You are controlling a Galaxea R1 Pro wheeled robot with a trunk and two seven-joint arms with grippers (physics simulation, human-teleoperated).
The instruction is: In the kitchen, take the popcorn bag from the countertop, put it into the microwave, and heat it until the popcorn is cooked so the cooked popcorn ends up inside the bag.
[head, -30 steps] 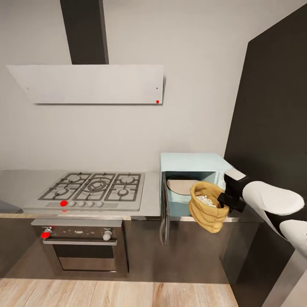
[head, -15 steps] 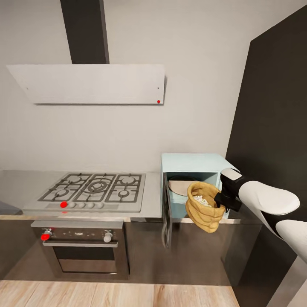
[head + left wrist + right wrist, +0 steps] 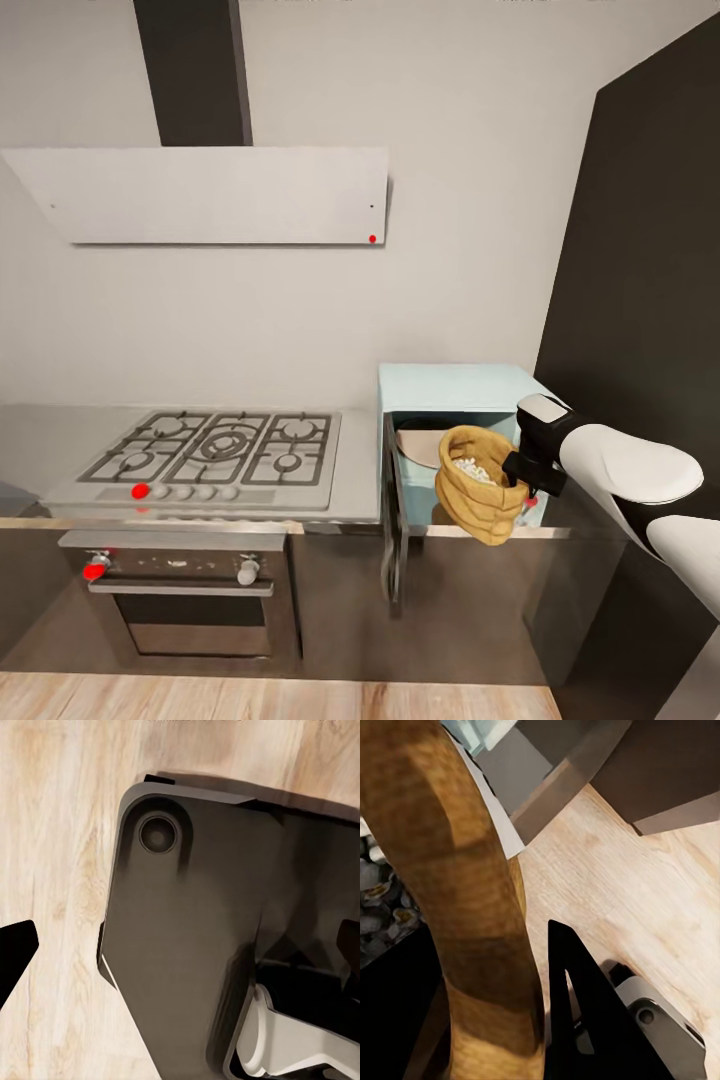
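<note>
Bag: the bag (image 3: 482,485) hangs in the air off the right pincer (image 3: 520,478), caught by its rolled rim, mouth up and tipped a little toward the hob side.
Popcorn: small whitish popcorn (image 3: 474,469) sits heaped inside the bag's mouth; I cannot judge from here whether it is cooked.
Right pincer: closed on the bag's rim; from the wrist view the tan rim (image 3: 472,907) runs right against a dark finger (image 3: 585,1012), so the hold looks firm.
Left pincer: its wrist view looks down at the floor (image 3: 52,832) and a dark part of the robot's own base (image 3: 195,930); one dark fingertip (image 3: 15,952) shows at each side edge, wide apart, so the pincer is open.
Microwave: the microwave (image 3: 455,385) stands just beyond the right pincer, with its door (image 3: 394,520) swung open on the hob side.
Plate: a pale plate (image 3: 418,445) lies inside the cavity, just behind the bag.
Step in hand: by my reckoning, carrying the bag into the microwave; it is at the opening, not yet inside.
Next move: it seems to call for pushing the bag deeper past the threshold, setting it upright on the plate, then letting go.
After that: door shut and heat started, I would guess.
Risk: the low-hanging bottom may snag on the front lip.
</note>
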